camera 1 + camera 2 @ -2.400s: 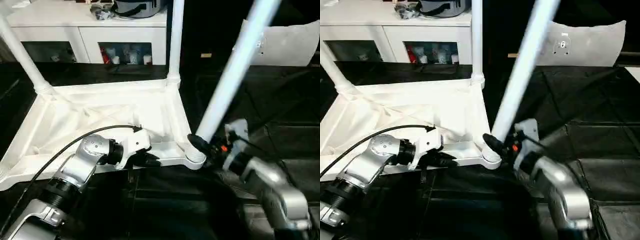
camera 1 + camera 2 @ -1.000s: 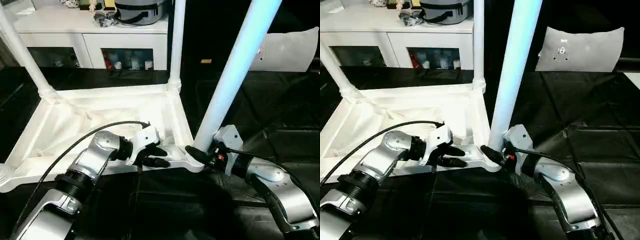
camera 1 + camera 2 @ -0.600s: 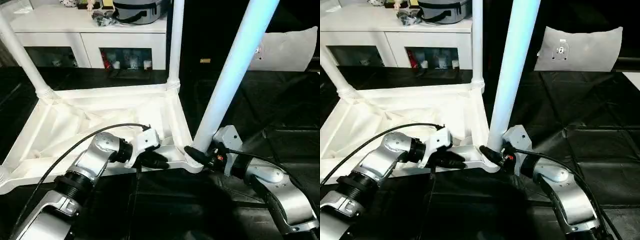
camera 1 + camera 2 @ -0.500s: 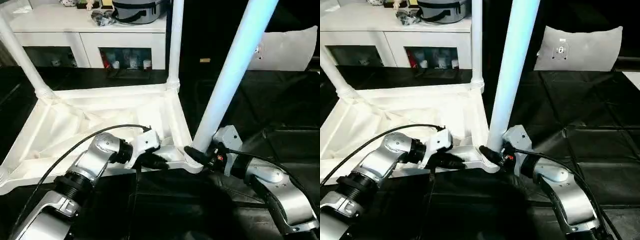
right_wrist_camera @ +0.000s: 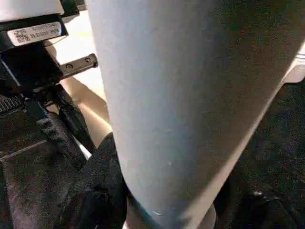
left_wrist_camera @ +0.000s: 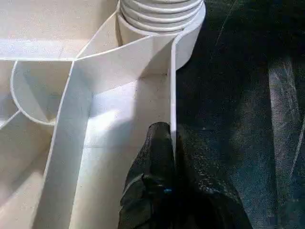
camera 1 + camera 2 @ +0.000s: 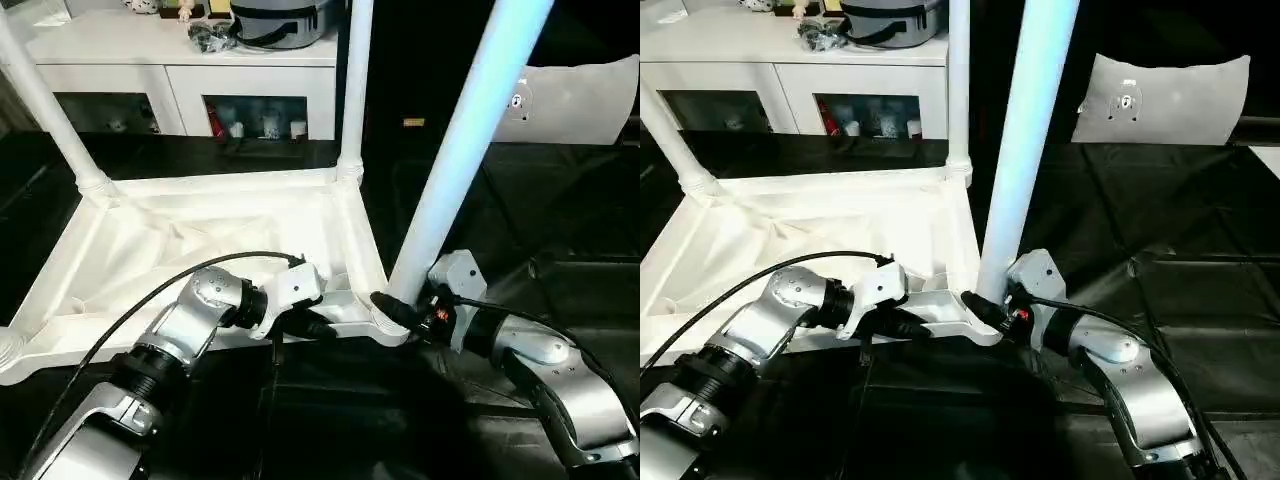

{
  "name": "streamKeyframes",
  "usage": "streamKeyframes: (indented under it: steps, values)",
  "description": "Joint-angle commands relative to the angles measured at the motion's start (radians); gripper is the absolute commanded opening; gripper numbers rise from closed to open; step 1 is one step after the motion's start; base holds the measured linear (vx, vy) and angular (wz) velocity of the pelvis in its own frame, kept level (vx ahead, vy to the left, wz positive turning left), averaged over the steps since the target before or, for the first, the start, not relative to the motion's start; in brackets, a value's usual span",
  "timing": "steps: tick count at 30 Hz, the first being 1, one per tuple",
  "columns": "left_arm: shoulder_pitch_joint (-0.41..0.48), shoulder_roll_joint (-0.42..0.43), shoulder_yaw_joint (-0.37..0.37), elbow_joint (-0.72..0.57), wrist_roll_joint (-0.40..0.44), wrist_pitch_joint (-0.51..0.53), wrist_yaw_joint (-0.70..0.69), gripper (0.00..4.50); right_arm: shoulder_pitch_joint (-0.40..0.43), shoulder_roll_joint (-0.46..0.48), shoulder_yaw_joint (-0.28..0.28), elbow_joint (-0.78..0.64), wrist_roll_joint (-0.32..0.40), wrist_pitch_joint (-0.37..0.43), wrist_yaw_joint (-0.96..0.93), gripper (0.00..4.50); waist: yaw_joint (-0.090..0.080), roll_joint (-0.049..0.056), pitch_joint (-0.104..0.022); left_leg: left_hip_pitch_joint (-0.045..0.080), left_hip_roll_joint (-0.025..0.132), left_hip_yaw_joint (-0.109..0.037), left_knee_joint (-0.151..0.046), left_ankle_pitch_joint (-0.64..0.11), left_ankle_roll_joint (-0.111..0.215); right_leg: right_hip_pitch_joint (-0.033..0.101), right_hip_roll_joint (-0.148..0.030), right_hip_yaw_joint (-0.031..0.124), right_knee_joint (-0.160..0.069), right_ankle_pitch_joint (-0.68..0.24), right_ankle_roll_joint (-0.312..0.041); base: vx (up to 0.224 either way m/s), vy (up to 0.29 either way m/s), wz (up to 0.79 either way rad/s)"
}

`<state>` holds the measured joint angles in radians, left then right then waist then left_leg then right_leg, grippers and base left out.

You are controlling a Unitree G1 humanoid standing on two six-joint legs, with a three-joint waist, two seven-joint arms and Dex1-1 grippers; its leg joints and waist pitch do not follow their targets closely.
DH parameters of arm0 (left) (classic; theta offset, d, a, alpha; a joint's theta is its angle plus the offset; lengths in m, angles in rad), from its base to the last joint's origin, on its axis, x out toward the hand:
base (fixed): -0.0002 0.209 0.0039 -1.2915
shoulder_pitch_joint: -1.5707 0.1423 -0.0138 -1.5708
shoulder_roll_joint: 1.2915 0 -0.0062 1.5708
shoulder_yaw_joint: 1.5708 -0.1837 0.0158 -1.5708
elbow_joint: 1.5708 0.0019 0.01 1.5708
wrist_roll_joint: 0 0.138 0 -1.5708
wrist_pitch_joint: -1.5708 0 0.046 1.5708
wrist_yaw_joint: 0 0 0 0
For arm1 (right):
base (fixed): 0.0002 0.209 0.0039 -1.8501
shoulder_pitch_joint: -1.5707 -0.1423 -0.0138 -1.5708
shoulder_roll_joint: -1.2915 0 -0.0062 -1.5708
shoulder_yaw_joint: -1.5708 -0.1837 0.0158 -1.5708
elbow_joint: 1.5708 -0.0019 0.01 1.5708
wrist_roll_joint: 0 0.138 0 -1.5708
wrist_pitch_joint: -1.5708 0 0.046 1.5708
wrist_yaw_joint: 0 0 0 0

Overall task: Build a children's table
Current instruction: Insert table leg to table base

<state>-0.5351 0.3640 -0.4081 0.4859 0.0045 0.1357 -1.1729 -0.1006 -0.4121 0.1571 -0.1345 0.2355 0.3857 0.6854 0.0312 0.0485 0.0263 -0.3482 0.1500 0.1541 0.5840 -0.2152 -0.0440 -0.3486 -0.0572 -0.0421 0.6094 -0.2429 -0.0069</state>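
the left arm (image 7: 170, 350) is reached forward and bent inward across the lower left, its silver forearm trailing a black cable. the left gripper (image 6: 172, 138) is laid level along the near edge of the children's table (image 7: 150, 250), and its two black fingers (image 6: 157, 148) are clenched tight on the thin raised rim (image 6: 172, 90), one finger inside the rim and one outside, just short of the near right corner socket (image 7: 388, 322).

the right arm (image 7: 550, 370) is brought in from the lower right with the elbow low and the wrist turned toward that same corner. the right gripper (image 7: 392, 308) is set at the foot of the near leg (image 7: 455, 160), and its jaws are held closed around the leg's base; in the right wrist view the leg (image 5: 190, 105) is seen pressed between the dark fingers (image 5: 102, 176).

the table is lain upside down on the black floor covering (image 7: 1160, 220), with the ribbed underside of the top turned up. three legs are seen standing up from its corners: the near leg at the right gripper, tilted to the right, a second leg (image 7: 355, 80) upright at the far right corner, and a third leg (image 7: 45, 110) slanted at the far left corner.

behind the table one white cabinet (image 7: 180, 70) with two glass doors is seen, and one pale cushion (image 7: 1170, 95) is propped to the right.
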Motion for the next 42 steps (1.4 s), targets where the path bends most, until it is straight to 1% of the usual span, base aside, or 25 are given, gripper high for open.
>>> streamKeyframes:
  steps: [1, 3, 6, 7, 8, 13, 16, 17, 18, 19, 21, 22, 25, 26, 27, 28, 32, 33, 34, 35, 37, 38, 40, 41, 42]
  values:
    - [-0.002, 0.012, 0.035, 0.005, 0.006, -0.012, 0.034, 0.0, 0.041, 0.002, 0.083, 0.073, -0.001, 0.088, 0.043, 1.91, -0.001, -0.005, -0.019, -0.004, 0.084, -0.031, -0.089, -0.273, 0.019, 0.016, -0.101, 0.06, -0.098, -0.272, -0.199, 0.0, 0.0, 0.0]
    - [0.003, 0.015, 0.039, 0.001, -0.002, -0.013, 0.025, 0.0, 0.036, -0.006, 0.091, 0.071, 0.004, 0.095, 0.067, 1.91, -0.001, -0.007, -0.019, -0.003, 0.084, -0.031, -0.089, -0.277, 0.019, 0.015, -0.102, 0.061, -0.099, -0.285, -0.197, 0.0, 0.0, 0.0]
    - [0.007, 0.016, 0.046, -0.004, -0.019, -0.014, 0.005, 0.0, 0.027, -0.016, 0.106, 0.071, 0.008, 0.106, 0.093, 1.91, 0.0, -0.005, -0.02, -0.004, 0.084, -0.03, -0.088, -0.262, 0.022, 0.015, -0.102, 0.062, -0.098, -0.275, -0.197, 0.0, 0.0, 0.0]
    - [0.012, 0.019, 0.048, -0.013, -0.033, -0.012, -0.015, 0.0, 0.019, -0.02, 0.113, 0.078, 0.006, 0.108, 0.104, 1.91, -0.001, -0.008, -0.021, -0.006, 0.082, -0.03, -0.087, -0.247, 0.027, 0.018, -0.101, 0.061, -0.096, -0.256, -0.201, 0.0, 0.0, 0.0]
    - [0.016, 0.022, 0.048, -0.022, -0.048, -0.011, -0.036, 0.0, 0.01, -0.021, 0.116, 0.091, 0.002, 0.11, 0.109, 1.91, -0.001, -0.007, -0.022, -0.007, 0.082, -0.029, -0.086, -0.237, 0.03, 0.019, -0.102, 0.061, -0.096, -0.245, -0.202, 0.0, 0.0, 0.0]
    - [0.02, 0.03, 0.046, -0.025, -0.065, -0.011, -0.07, 0.0, -0.007, -0.014, 0.1, 0.122, 0.019, 0.108, 0.123, 1.91, -0.003, -0.005, -0.028, -0.009, 0.079, -0.024, -0.078, -0.15, 0.058, 0.026, -0.099, 0.057, -0.085, -0.1, -0.231, 0.0, 0.0, 0.0]
    - [0.025, 0.04, 0.042, -0.037, -0.076, -0.006, -0.102, 0.0, -0.012, -0.022, 0.109, 0.121, 0.034, 0.094, 0.169, 1.91, -0.002, -0.004, -0.028, -0.009, 0.08, -0.024, -0.077, -0.146, 0.066, 0.028, -0.099, 0.055, -0.084, -0.092, -0.239, 0.0, 0.0, 0.0]
    - [0.026, 0.045, 0.04, -0.042, -0.082, -0.004, -0.121, 0.0, -0.016, -0.03, 0.119, 0.116, 0.042, 0.092, 0.199, 1.91, -0.002, -0.008, -0.028, -0.009, 0.081, -0.023, -0.077, -0.145, 0.067, 0.028, -0.099, 0.055, -0.084, -0.092, -0.239, 0.0, 0.0, 0.0]
    - [0.025, 0.049, 0.039, -0.044, -0.085, -0.004, -0.134, 0.0, -0.019, -0.035, 0.126, 0.113, 0.047, 0.091, 0.22, 1.91, 0.0, -0.007, -0.029, -0.008, 0.081, -0.024, -0.076, -0.145, 0.07, 0.03, -0.099, 0.054, -0.083, -0.094, -0.241, 0.0, 0.0, 0.0]
    - [0.017, 0.059, 0.036, -0.035, -0.08, -0.018, -0.156, 0.0, -0.024, -0.049, 0.145, 0.102, 0.055, 0.093, 0.264, 1.91, 0.001, -0.009, -0.028, -0.008, 0.082, -0.023, -0.077, -0.144, 0.076, 0.028, -0.099, 0.054, -0.083, -0.096, -0.242, 0.0, 0.0, 0.0]
    - [-0.001, 0.07, 0.035, -0.013, -0.071, -0.039, -0.172, 0.0, -0.025, -0.059, 0.162, 0.083, 0.071, 0.102, 0.304, 1.91, 0.003, -0.004, -0.028, -0.006, 0.083, -0.023, -0.077, -0.143, 0.076, 0.027, -0.099, 0.054, -0.082, -0.098, -0.243, 0.0, 0.0, 0.0]
    - [-0.008, 0.072, 0.035, -0.003, -0.069, -0.045, -0.176, 0.0, -0.025, -0.062, 0.166, 0.078, 0.076, 0.104, 0.315, 1.91, 0.005, -0.006, -0.028, -0.004, 0.086, -0.024, -0.079, -0.146, 0.076, 0.027, -0.098, 0.053, -0.082, -0.087, -0.245, 0.0, 0.0, 0.0]
    - [-0.031, 0.072, 0.041, 0.025, -0.068, -0.054, -0.177, 0.0, -0.015, -0.065, 0.18, 0.063, 0.083, 0.106, 0.332, 1.91, 0.008, -0.005, -0.028, -0.002, 0.086, -0.023, -0.079, -0.15, 0.066, 0.026, -0.099, 0.054, -0.08, -0.077, -0.252, 0.0, 0.0, 0.0]
    - [-0.058, 0.072, 0.047, 0.061, -0.058, -0.071, -0.167, 0.0, 0.001, -0.068, 0.195, 0.043, 0.086, 0.11, 0.348, 1.91, 0.009, -0.003, -0.027, -0.003, 0.086, -0.023, -0.079, -0.151, 0.064, 0.027, -0.1, 0.054, -0.08, -0.077, -0.253, 0.0, 0.0, 0.0]
    - [-0.076, 0.071, 0.052, 0.084, -0.053, -0.08, -0.159, 0.0, 0.01, -0.067, 0.203, 0.034, 0.084, 0.11, 0.352, 1.91, 0.011, -0.005, -0.027, -0.001, 0.084, -0.022, -0.079, -0.153, 0.062, 0.027, -0.099, 0.055, -0.083, -0.083, -0.249, 0.0, 0.0, 0.0]
    - [-0.087, 0.072, 0.054, 0.097, -0.049, -0.085, -0.153, 0.0, 0.015, -0.064, 0.208, 0.032, 0.077, 0.105, 0.347, 1.91, 0.015, -0.001, -0.026, 0.0, 0.084, -0.022, -0.079, -0.157, 0.059, 0.025, -0.1, 0.055, -0.083, -0.087, -0.249, 0.0, 0.0, 0.0]
    - [-0.101, 0.075, 0.059, 0.111, -0.037, -0.088, -0.138, 0.0, 0.02, -0.045, 0.209, 0.048, 0.048, 0.084, 0.309, 1.91, 0.017, -0.002, -0.024, -0.001, 0.087, -0.024, -0.083, -0.175, 0.045, 0.026, -0.102, 0.055, -0.082, -0.1, -0.25, 0.0, 0.0, 0.0]
    - [-0.102, 0.076, 0.062, 0.115, -0.036, -0.088, -0.135, 0.0, 0.018, -0.039, 0.208, 0.054, 0.041, 0.079, 0.298, 1.91, 0.018, 0.0, -0.022, -0.001, 0.087, -0.024, -0.084, -0.181, 0.041, 0.025, -0.102, 0.055, -0.083, -0.106, -0.248, 0.0, 0.0, 0.0]
    - [-0.092, 0.079, 0.069, 0.107, -0.03, -0.081, -0.113, 0.0, 0.013, -0.018, 0.202, 0.082, 0.008, 0.047, 0.253, 1.91, 0.016, -0.001, -0.021, 0.0, 0.088, -0.024, -0.085, -0.19, 0.036, 0.024, -0.103, 0.056, -0.084, -0.115, -0.248, 0.0, 0.0, 0.0]
    - [-0.088, 0.08, 0.071, 0.101, -0.029, -0.075, -0.106, 0.0, 0.01, -0.009, 0.199, 0.092, -0.003, 0.036, 0.235, 1.91, 0.016, -0.002, -0.02, -0.001, 0.087, -0.024, -0.086, -0.199, 0.033, 0.023, -0.103, 0.056, -0.085, -0.126, -0.247, 0.0, 0.0, 0.0]
    - [-0.058, 0.084, 0.088, 0.059, -0.035, -0.042, -0.073, 0.0, 0.002, 0.026, 0.172, 0.116, -0.017, 0.026, 0.167, 1.91, 0.013, 0.0, -0.015, -0.001, 0.086, -0.026, -0.091, -0.238, 0.017, 0.022, -0.104, 0.057, -0.09, -0.202, -0.236, 0.0, 0.0, 0.0]
    - [-0.058, 0.084, 0.088, 0.059, -0.035, -0.042, -0.073, 0.0, 0.002, 0.026, 0.172, 0.116, -0.017, 0.026, 0.167, 1.91, 0.012, -0.001, -0.015, -0.001, 0.088, -0.028, -0.093, -0.245, 0.01, 0.022, -0.106, 0.057, -0.089, -0.215, -0.234, 0.0, 0.0, 0.0]
    - [-0.04, 0.088, 0.096, 0.034, -0.039, -0.024, -0.059, 0.0, -0.002, 0.046, 0.157, 0.126, -0.026, 0.023, 0.13, 1.91, 0.003, 0.0, -0.01, -0.002, 0.085, -0.031, -0.097, -0.284, 0.003, 0.018, -0.105, 0.058, -0.097, -0.31, -0.21, 0.0, 0.0, 0.0]
    - [-0.005, 0.092, 0.108, -0.029, -0.046, 0.022, -0.036, 0.0, -0.007, 0.067, 0.139, 0.134, -0.032, 0.021, 0.096, 1.91, 0.003, 0.003, -0.01, -0.001, 0.086, -0.033, -0.098, -0.292, 0.0, 0.017, -0.106, 0.059, -0.099, -0.328, -0.205, 0.0, 0.0, 0.0]
    - [0.006, 0.093, 0.111, -0.048, -0.048, 0.035, -0.029, 0.0, -0.009, 0.072, 0.134, 0.136, -0.034, 0.021, 0.087, 1.91, -0.002, 0.003, -0.008, -0.007, 0.089, -0.036, -0.102, -0.299, -0.007, 0.017, -0.106, 0.058, -0.097, -0.332, -0.202, 0.0, 0.0, 0.0]
